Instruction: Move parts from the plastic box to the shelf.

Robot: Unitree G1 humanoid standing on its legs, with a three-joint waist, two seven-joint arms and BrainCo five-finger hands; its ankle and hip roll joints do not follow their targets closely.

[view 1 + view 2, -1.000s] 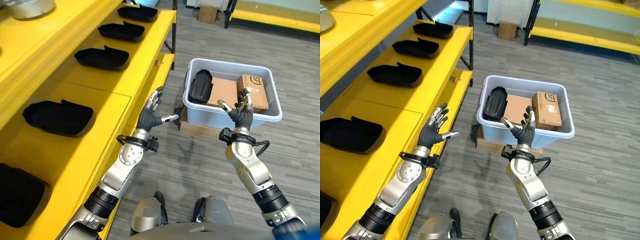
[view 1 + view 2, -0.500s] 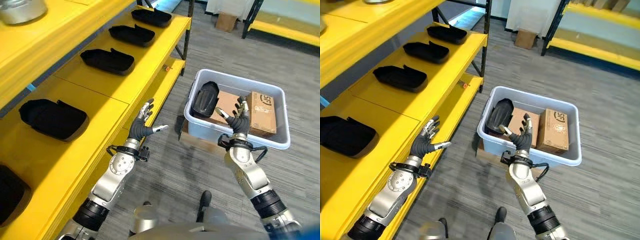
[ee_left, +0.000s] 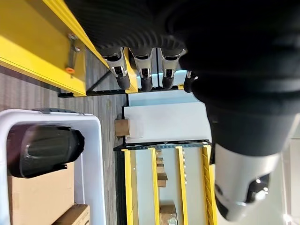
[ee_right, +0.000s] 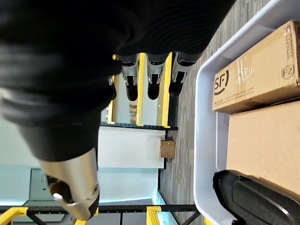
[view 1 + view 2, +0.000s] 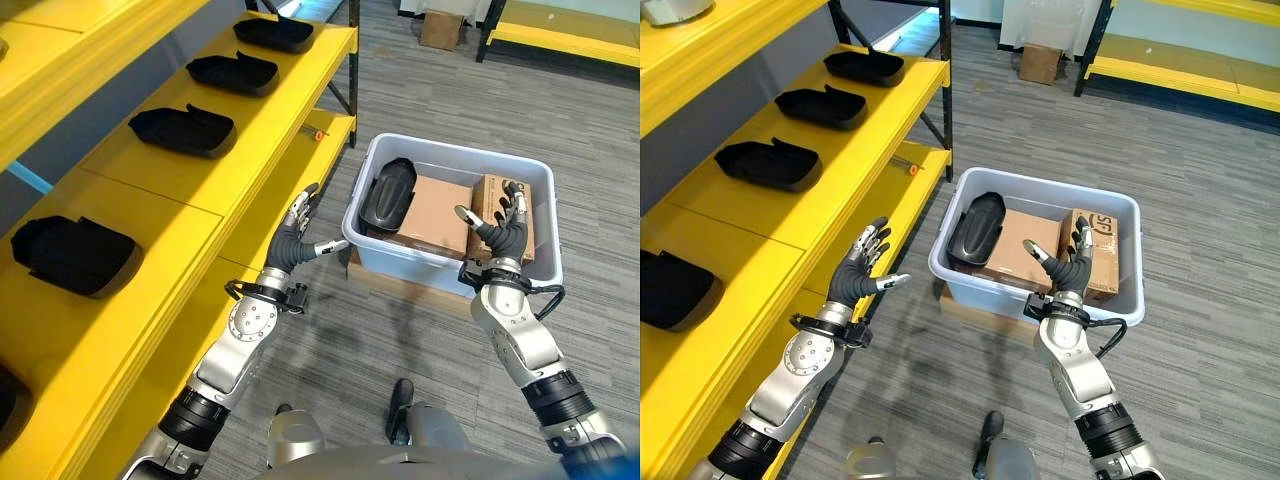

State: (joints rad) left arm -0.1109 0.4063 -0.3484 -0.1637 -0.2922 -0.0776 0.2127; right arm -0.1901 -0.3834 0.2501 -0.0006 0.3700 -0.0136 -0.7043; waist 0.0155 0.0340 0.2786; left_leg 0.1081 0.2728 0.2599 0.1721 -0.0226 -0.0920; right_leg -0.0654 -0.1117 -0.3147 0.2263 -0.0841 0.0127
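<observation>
A pale grey plastic box (image 5: pixel 452 268) stands on the floor in front of me, holding one black moulded part (image 5: pixel 387 193) at its left end and two cardboard cartons. My left hand (image 5: pixel 293 236) hangs open just left of the box, between it and the yellow shelf (image 5: pixel 180 190). Over the box's near right rim my right hand (image 5: pixel 498 232) is raised, fingers spread and open, holding nothing. Several black parts (image 5: pixel 182 131) lie in a row on the shelf. The black part in the box (image 3: pixel 44 149) also shows in the left wrist view.
The large flat carton (image 5: pixel 433 212) and a smaller printed carton (image 5: pixel 503 214) fill most of the box. The box rests on a low cardboard base (image 5: pixel 405 287). A small carton (image 5: pixel 440 29) and another yellow rack (image 5: pixel 560 38) stand far back. Grey floor lies around the box.
The view has shifted. My right hand has moved right along the box's near rim, and my left hand has come closer to the box's left wall. Both stay open.
</observation>
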